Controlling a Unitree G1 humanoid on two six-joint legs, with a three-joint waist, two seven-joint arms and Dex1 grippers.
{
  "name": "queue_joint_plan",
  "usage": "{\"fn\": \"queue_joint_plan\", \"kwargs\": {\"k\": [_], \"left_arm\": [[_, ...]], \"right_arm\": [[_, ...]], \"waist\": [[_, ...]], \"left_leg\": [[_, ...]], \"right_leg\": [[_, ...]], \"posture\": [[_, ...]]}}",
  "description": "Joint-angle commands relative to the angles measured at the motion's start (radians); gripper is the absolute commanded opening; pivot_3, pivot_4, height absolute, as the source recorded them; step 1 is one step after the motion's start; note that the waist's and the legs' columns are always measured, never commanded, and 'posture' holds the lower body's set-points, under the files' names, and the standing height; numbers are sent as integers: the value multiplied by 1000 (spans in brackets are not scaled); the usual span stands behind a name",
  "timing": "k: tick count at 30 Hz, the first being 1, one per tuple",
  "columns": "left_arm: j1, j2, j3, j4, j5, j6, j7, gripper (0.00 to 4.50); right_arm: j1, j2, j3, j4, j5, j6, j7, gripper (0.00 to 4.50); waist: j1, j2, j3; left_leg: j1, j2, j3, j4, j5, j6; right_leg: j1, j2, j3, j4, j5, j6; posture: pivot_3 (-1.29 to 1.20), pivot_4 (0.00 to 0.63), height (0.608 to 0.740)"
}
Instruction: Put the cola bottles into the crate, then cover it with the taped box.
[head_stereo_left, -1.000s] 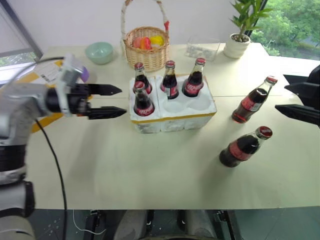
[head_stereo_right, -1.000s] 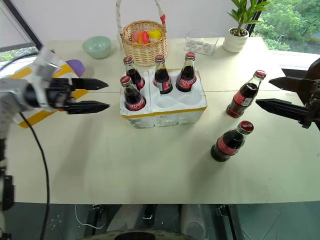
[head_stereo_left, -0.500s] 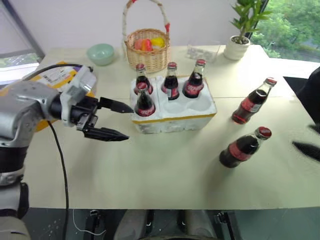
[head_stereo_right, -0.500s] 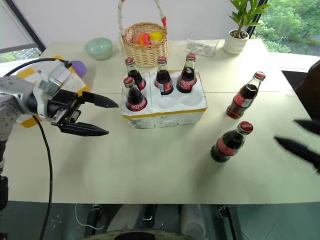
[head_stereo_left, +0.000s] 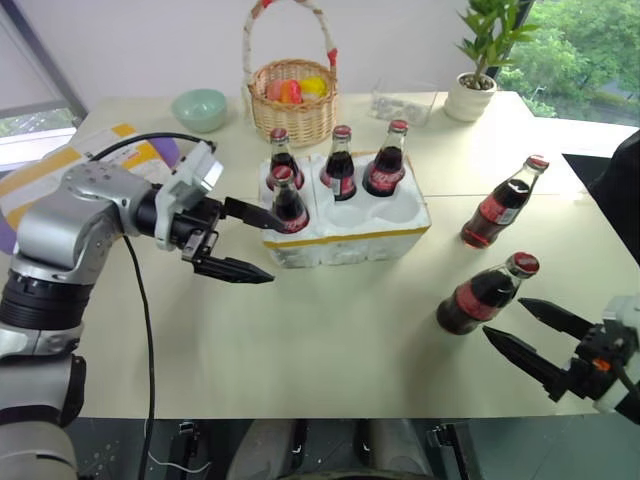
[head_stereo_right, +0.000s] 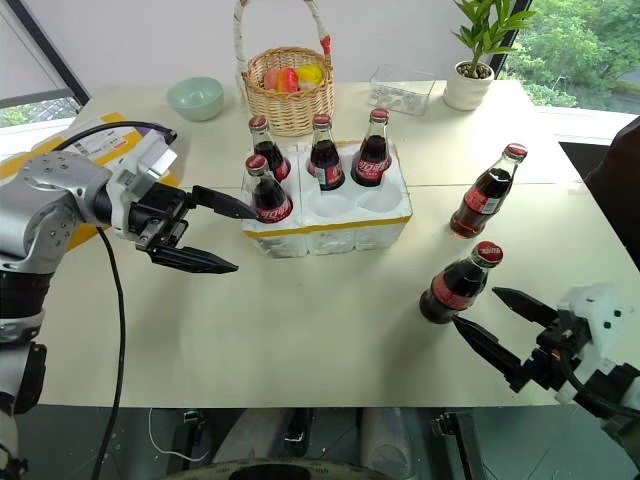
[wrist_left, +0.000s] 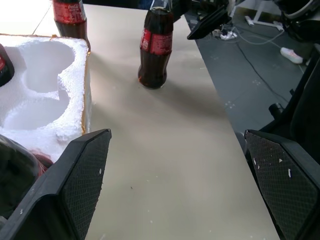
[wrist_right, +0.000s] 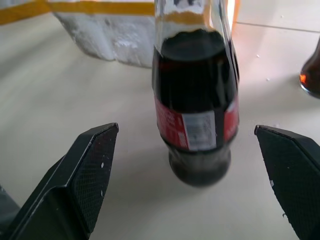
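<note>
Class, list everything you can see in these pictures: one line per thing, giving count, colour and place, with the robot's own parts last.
cola bottles: six, dark with red caps and labels; four in the crate, two standing on the table to its right.
crate: one, white foam with yellow band, table centre; two wells free.
wicker basket: one, tan, behind the crate, holding colourful items.
bowl: one, pale green, left of the basket.
clear container: one, right of the basket.
potted plant: one, green in white pot, far right corner.
taped box: one, white and yellow, far left.
table: one, cream.
left gripper: black fingers open, beside the crate.
right gripper: black fingers open, facing the nearest loose bottle.
</note>
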Motion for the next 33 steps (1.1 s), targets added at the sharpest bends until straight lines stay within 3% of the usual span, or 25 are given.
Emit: {"fn": "queue_joint_plan", "kwargs": {"k": [1, 14, 17, 19, 24, 29, 33], "left_arm": [[-13, 5, 17, -24, -3, -4, -2, 4466], [-2, 4, 28, -61, -11, 8, 29, 4466], [3, 7, 30, -67, -11, 8, 36, 4500], [6, 9, 31, -72, -12, 10, 40, 4500], [7, 17, 39, -77, -16, 17, 49, 4500], [5, 27, 54, -73, -19, 25, 61, 4500], [16, 35, 76, -84, -22, 30, 85, 4500]], "right_arm": [[-35, -3, 58, 21, 11, -38, -38, 4500], [-194, -23, 245, 188, -16, -99, -76, 4500], [-221, -19, 255, 203, 9, -99, -79, 3654], [-222, -25, 255, 196, 24, -98, -76, 2806], [-232, -70, 224, 157, 88, -75, -72, 2670], [-423, -220, 128, 158, 345, 8, -100, 2670], [-693, -311, 200, 222, 487, 55, -155, 2670]], "waist": [[0, 0, 0], [-1, 0, 0], [1, 0, 0], [0, 0, 0], [-1, 0, 0], [-6, 2, 2], [-7, 2, 2]], "left_leg": [[0, 0, 0, 0, 0, 0], [0, 0, 0, 0, 0, 0], [0, 0, 0, -1, 0, 0], [0, 0, 0, -1, 0, 0], [0, 0, 0, -1, 0, 0], [0, 0, 0, -1, 0, 0], [0, 1, 0, -1, 0, 0]], "right_leg": [[0, 0, 0, 0, 0, 0], [0, 0, 0, 0, 0, 0], [0, 1, -1, 0, 1, 2], [0, 0, 0, 0, 1, 2], [0, 1, 0, 0, 1, 2], [-1, 0, 0, 0, 1, 2], [-1, 1, 0, 0, 1, 2]], "posture": [[0, 150, 738], [0, 150, 738], [0, 150, 738], [0, 150, 738], [0, 150, 738], [0, 150, 738], [0, 150, 738]]}}
